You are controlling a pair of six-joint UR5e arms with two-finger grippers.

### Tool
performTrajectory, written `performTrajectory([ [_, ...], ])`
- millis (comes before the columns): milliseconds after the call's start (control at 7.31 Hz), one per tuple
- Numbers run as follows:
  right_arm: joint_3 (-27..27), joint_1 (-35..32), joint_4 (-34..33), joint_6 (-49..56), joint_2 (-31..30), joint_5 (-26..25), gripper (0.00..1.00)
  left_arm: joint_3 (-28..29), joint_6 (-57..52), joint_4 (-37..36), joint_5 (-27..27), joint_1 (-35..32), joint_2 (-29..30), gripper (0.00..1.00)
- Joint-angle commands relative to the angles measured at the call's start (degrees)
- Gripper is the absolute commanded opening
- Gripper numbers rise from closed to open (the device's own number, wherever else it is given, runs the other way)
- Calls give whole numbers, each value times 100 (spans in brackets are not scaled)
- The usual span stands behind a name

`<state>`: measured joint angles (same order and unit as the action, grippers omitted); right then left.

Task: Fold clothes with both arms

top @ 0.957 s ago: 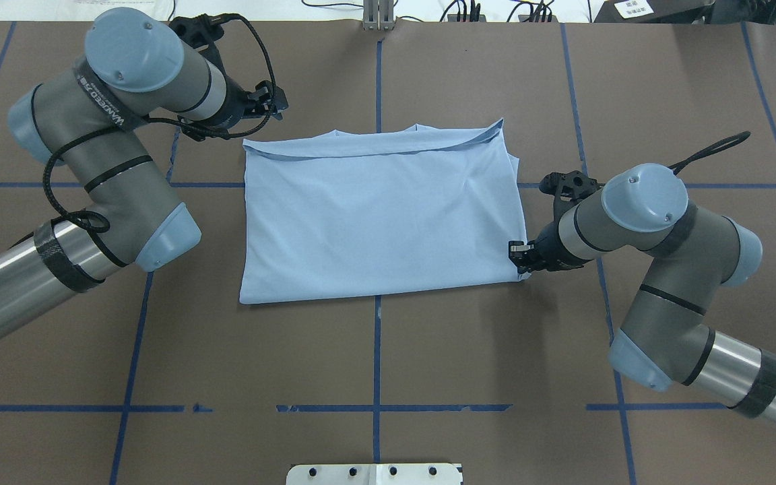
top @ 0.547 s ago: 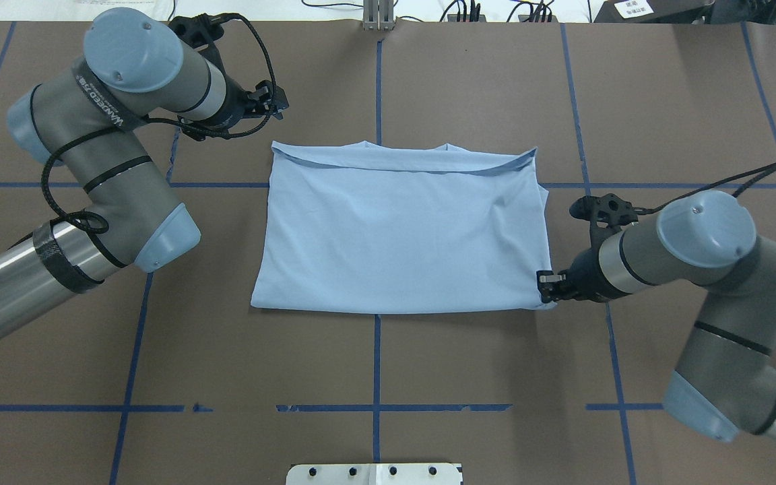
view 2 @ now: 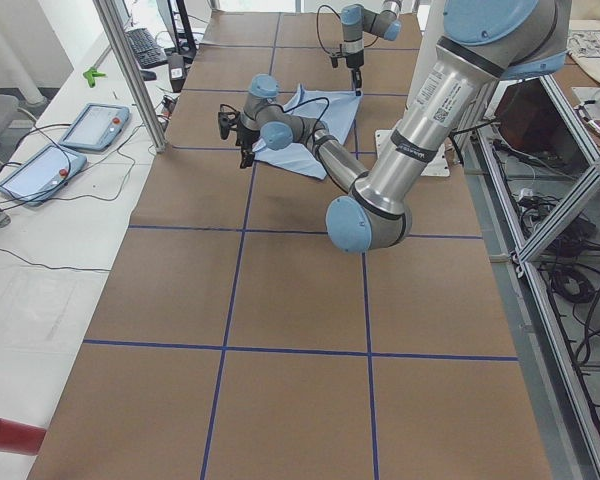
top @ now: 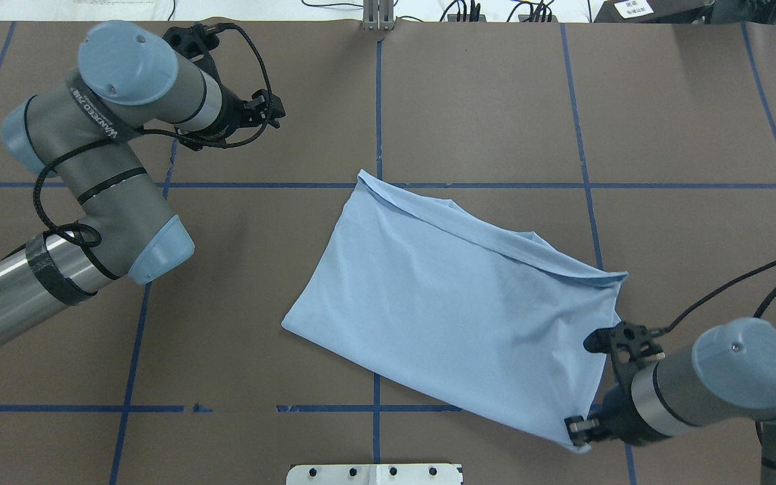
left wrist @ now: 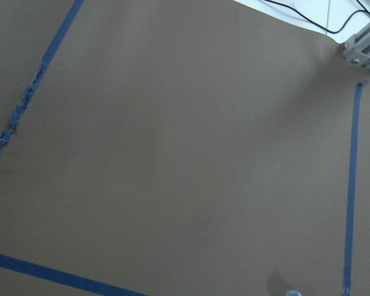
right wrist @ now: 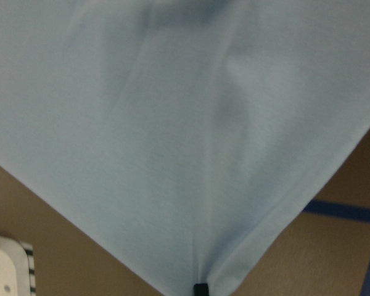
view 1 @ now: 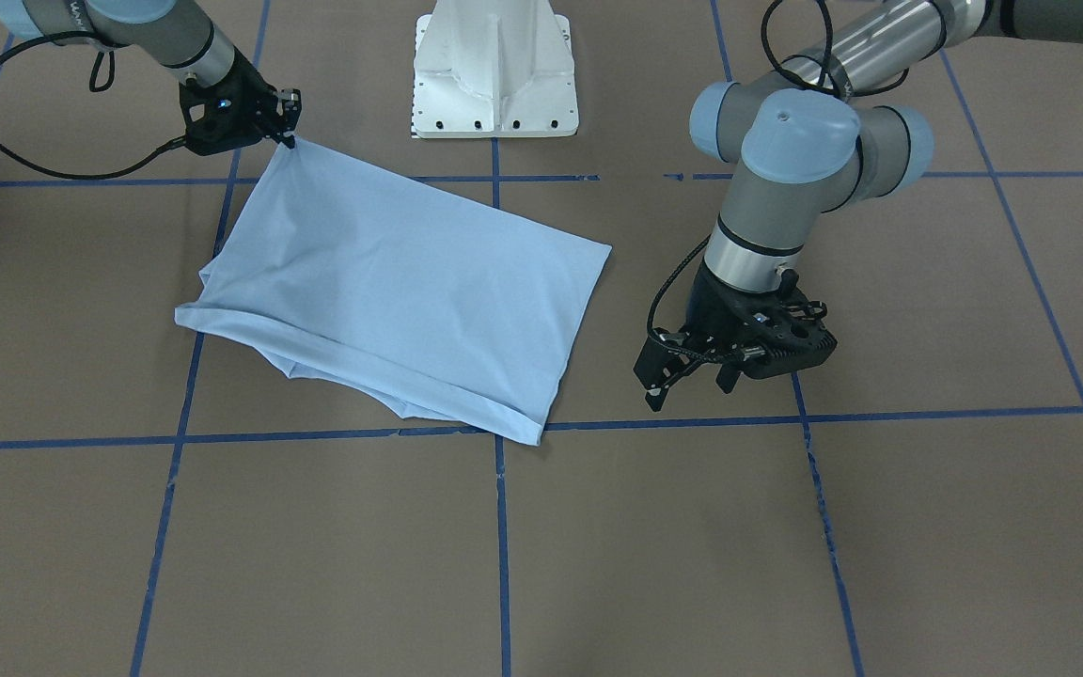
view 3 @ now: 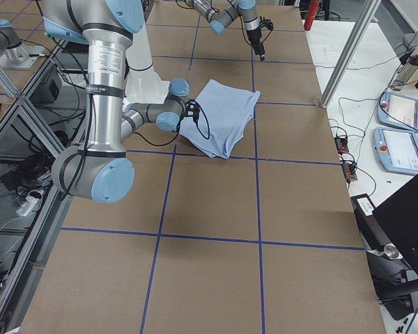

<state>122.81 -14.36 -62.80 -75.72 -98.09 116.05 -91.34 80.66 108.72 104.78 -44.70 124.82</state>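
The folded light blue T-shirt (top: 455,303) lies askew on the brown table (top: 226,377). One corner is pinched in the right gripper's (top: 578,431) clenched jaws (creases converge there). The left gripper (view 1: 687,376), jaws spread and empty, hangs well apart.

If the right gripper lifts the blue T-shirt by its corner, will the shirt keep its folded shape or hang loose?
Probably hang loose: the T-shirt looks thin and gathers to a point where the right gripper pinches its corner. Its layers lie uneven at the far edge, so the fold may slide apart.
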Motion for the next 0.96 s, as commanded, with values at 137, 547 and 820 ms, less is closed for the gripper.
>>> performTrajectory([
  [137, 217, 716, 31, -303, -52, -12, 100, -111, 107, 0, 42, 180, -28, 100],
  [547, 191, -291, 57, -303, 376, -65, 100, -698, 1096, -43, 69, 978, -360, 100],
  [820, 174, -1091, 57, -294, 641, -65, 100, -1068, 2691, -332, 16, 1812, -616, 100],
])
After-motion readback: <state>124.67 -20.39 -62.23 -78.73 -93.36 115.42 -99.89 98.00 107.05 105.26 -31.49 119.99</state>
